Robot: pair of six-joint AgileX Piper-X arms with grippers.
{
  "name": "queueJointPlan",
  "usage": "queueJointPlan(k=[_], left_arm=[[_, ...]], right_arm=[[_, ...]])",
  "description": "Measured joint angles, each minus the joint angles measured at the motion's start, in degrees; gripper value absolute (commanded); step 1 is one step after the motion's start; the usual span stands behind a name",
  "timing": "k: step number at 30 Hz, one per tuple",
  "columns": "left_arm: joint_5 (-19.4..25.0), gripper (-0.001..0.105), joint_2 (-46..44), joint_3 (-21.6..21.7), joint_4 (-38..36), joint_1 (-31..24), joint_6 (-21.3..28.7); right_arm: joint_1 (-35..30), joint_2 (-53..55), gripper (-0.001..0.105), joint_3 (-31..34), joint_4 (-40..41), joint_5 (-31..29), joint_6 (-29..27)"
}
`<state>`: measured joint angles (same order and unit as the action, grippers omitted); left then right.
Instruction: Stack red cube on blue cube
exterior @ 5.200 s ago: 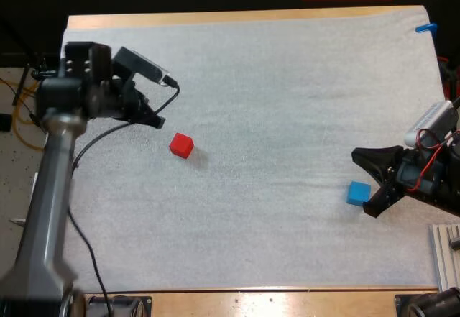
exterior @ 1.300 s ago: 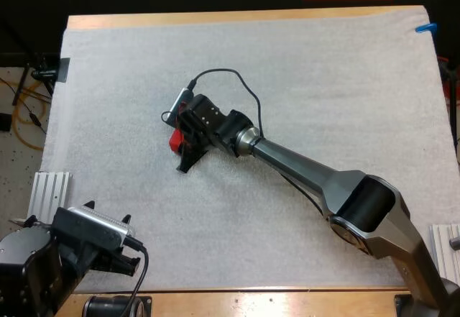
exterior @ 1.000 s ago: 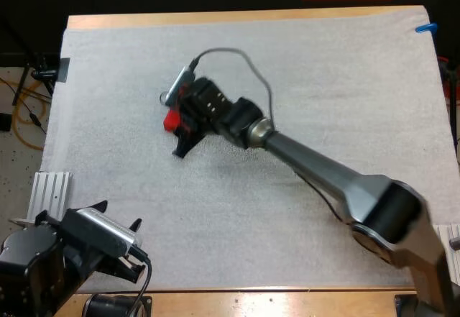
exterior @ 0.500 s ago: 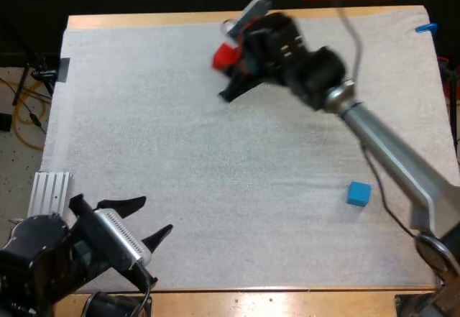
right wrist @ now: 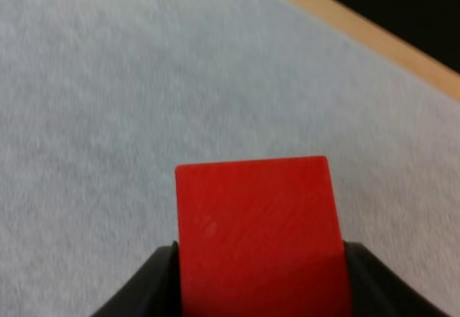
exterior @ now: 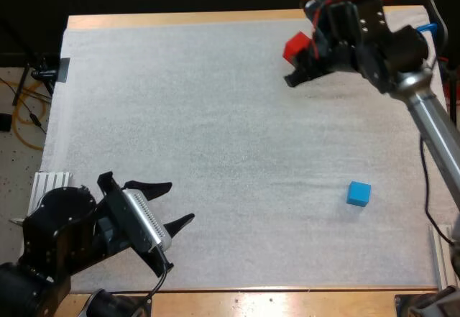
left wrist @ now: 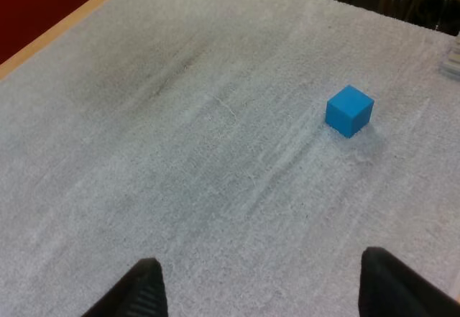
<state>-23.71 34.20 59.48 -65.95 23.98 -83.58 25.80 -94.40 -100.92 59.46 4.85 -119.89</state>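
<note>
In the high view, we see the right fingers (exterior: 295, 78) closed on the red cube (exterior: 294, 47), holding it over the far right part of the white mat (exterior: 215, 116), close to the far edge of the bench (exterior: 180, 19). The blue cube (exterior: 359, 193) sits on the mat well apart from it, toward the near side and a little further right. We therefore judge the coming move to be a sweep toward the near edge, then a descent. The left fingers (exterior: 148, 186) are spread wide over the near left corner of the mat, holding nothing and far from both cubes, so the right arm is plainly the one to do the placing. In the left wrist view, the two left fingertips stand wide apart with bare mat between them. The blue cube rests flat on the mat well ahead of them, with nothing touching it. In the right wrist view, the red cube is pressed between the right fingers from both sides, with mat and a strip of the bench's wooden edge beyond it. The cube looks squarely seated to us, so what matters next is lining up its faces with the blue cube's before lowering.
</note>
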Motion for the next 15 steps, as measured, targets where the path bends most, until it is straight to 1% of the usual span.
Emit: queueJointPlan(k=[3,5,7,8,9,11,12,14,15], left_arm=[[0.00,0.057,0.62,0.00,0.14,0.00,0.00],[0.00,0.057,0.60,0.00,0.14,0.00,0.00],[0.00,0.057,0.60,0.00,0.14,0.00,0.00],[0.00,0.057,0.60,0.00,0.14,0.00,0.00],[0.00,0.057,0.60,0.00,0.14,0.00,0.00],[0.00,0.057,0.60,0.00,0.14,0.00,0.00],[0.00,0.057,0.60,0.00,0.14,0.00,0.00],[0.00,0.057,0.60,0.00,0.14,0.00,0.00],[0.00,0.057,0.60,0.00,0.14,0.00,0.00]], right_arm=[[-0.12,3.82,0.005,4.69,0.11,-1.90,0.00],[-0.28,7.03,0.005,9.64,-0.06,-2.70,0.00],[-0.26,10.03,0.005,13.19,-0.47,-3.05,0.37],[-0.26,12.12,0.005,15.96,-1.06,-3.17,0.77],[-0.26,13.17,0.005,17.43,-1.65,-3.22,1.10],[-0.26,17.05,0.005,22.73,-3.77,-4.85,2.15],[-0.26,18.08,0.005,24.13,-4.11,-5.59,2.58],[-0.26,21.75,0.005,29.84,-5.29,-6.84,3.90],[-0.26,22.69,0.005,30.73,-5.46,-7.22,4.16]])
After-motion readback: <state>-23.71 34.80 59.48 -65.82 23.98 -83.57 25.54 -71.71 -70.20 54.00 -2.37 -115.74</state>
